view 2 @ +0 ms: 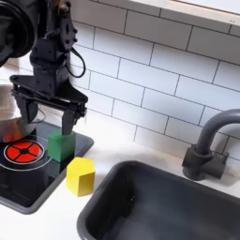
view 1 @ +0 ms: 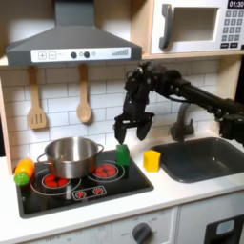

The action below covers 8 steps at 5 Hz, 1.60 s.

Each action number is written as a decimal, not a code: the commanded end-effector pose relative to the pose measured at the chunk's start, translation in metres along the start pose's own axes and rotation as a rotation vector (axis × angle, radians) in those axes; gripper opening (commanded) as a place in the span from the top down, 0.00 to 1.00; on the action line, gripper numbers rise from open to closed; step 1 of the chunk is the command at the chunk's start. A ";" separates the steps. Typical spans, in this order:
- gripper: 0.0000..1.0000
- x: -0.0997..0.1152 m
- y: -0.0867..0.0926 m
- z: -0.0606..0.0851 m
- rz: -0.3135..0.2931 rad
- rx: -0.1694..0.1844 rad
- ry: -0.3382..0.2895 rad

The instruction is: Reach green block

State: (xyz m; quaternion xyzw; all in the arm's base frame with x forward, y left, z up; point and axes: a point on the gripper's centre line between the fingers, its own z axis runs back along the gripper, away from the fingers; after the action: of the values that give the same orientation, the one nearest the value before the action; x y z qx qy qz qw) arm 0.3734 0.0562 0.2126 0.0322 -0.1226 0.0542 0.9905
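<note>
The green block (view 1: 123, 153) (view 2: 61, 145) stands upright at the back right corner of the toy stove top (view 1: 86, 181). In both exterior views my black gripper (view 1: 130, 127) (view 2: 45, 109) hangs open just above it, fingers pointing down, a little toward the second exterior view's left of the block. Nothing is between the fingers, and a small gap separates them from the block's top.
A yellow block (view 1: 152, 159) (view 2: 81, 175) stands on the counter between the stove and the sink (view 1: 202, 157) (view 2: 159, 202). A steel pot (view 1: 71, 155) sits on the left burners, a green and orange toy vegetable (view 1: 23, 172) beside it. A faucet (view 2: 208, 150) rises behind the sink.
</note>
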 end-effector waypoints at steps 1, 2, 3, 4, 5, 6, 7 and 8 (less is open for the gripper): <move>0.00 0.012 0.000 -0.009 0.019 0.004 0.002; 0.00 0.015 0.002 -0.016 0.022 0.006 0.014; 0.00 0.018 0.001 -0.020 0.016 -0.001 0.019; 0.00 0.018 -0.001 -0.026 0.002 -0.005 0.030; 0.00 0.015 -0.001 -0.033 -0.015 0.000 0.049; 0.00 0.017 0.001 -0.032 -0.021 0.007 0.042; 0.00 0.019 -0.001 -0.035 -0.022 0.001 0.040; 0.00 0.019 -0.003 -0.040 -0.025 -0.003 0.052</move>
State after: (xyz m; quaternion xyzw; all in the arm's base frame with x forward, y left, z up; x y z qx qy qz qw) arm 0.4007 0.0602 0.1801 0.0327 -0.0987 0.0449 0.9936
